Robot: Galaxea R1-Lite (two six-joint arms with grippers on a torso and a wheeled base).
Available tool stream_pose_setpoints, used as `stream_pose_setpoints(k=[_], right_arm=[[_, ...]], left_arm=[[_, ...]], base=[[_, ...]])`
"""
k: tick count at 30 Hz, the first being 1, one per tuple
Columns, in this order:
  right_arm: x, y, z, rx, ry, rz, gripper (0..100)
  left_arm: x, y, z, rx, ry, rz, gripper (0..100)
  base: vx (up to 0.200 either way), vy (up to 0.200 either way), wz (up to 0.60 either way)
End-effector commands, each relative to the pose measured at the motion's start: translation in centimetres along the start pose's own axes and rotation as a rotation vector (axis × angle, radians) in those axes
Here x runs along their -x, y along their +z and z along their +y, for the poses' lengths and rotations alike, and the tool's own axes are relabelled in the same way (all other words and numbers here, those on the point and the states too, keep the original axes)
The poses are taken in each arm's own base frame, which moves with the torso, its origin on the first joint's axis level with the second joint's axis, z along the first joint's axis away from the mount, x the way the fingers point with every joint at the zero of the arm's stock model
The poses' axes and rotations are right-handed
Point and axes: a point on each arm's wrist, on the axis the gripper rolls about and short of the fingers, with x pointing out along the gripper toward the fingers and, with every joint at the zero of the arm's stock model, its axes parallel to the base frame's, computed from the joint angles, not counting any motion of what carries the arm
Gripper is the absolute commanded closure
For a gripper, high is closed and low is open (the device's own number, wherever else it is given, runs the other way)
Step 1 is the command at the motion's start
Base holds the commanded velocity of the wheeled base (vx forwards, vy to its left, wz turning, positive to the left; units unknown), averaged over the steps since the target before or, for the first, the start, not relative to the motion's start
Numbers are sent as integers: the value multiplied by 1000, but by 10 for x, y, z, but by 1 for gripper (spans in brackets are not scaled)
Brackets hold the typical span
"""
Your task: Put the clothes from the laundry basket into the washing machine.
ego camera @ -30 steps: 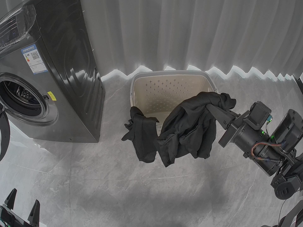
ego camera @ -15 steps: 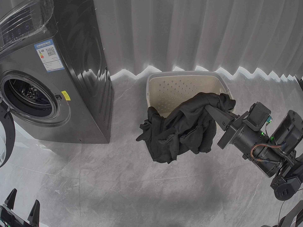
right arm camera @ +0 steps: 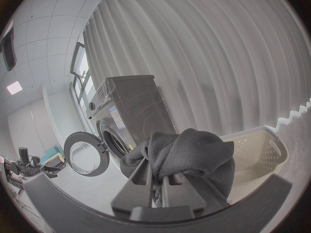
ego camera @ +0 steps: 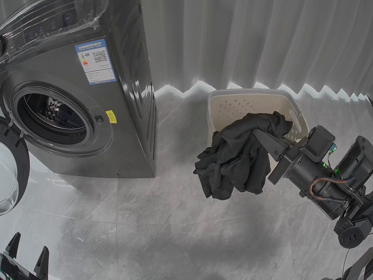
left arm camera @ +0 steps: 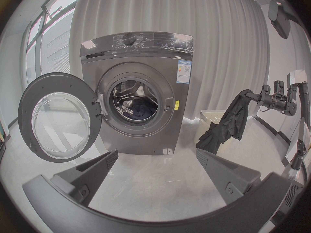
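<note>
The drum opening point(ego camera: 52, 115) of the washing machine point(ego camera: 132, 70) is left unobstructed — its door point(ego camera: 15, 164) is swung wide to the left. Open floor point(ego camera: 175, 222) is found between the machine and the laundry basket point(ego camera: 233, 107), whose near side is screened by the dark garment point(ego camera: 233, 160) hung from the right gripper point(ego camera: 259, 133).

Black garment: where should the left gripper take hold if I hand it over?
Probably grip the black garment at its lower hanging folds, coming from the washing machine side: the top is clamped in the right gripper, the rest hangs loose.
</note>
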Motion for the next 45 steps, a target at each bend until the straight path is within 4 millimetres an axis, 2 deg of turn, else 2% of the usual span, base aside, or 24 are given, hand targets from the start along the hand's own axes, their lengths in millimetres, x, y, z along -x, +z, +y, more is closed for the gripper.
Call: stream_pose_setpoints(k=[1, 12, 21, 30, 42, 45], right_arm=[[0, 0, 1, 0, 2, 0, 100], [0, -1, 3, -4, 9, 7, 100], [2, -4, 2, -3, 6, 19, 100], [0, -4, 2, -2, -6, 14, 100], [2, -6, 0, -4, -14, 36, 100], [2, -6, 0, -7, -16, 39, 100]], left_arm=[[-1, -5, 0, 1, 0, 10, 0], [-1, -5, 0, -1, 0, 10, 0], [-1, -4, 0, -2, -2, 14, 0], [-1, -4, 0, -2, -3, 15, 0], [-1, -4, 0, -1, -3, 14, 0], [-1, -4, 0, -1, -3, 15, 0]], base=[[0, 200, 0], [0, 200, 0], [0, 0, 0], [-200, 0, 0], [0, 0, 0], [0, 200, 0]])
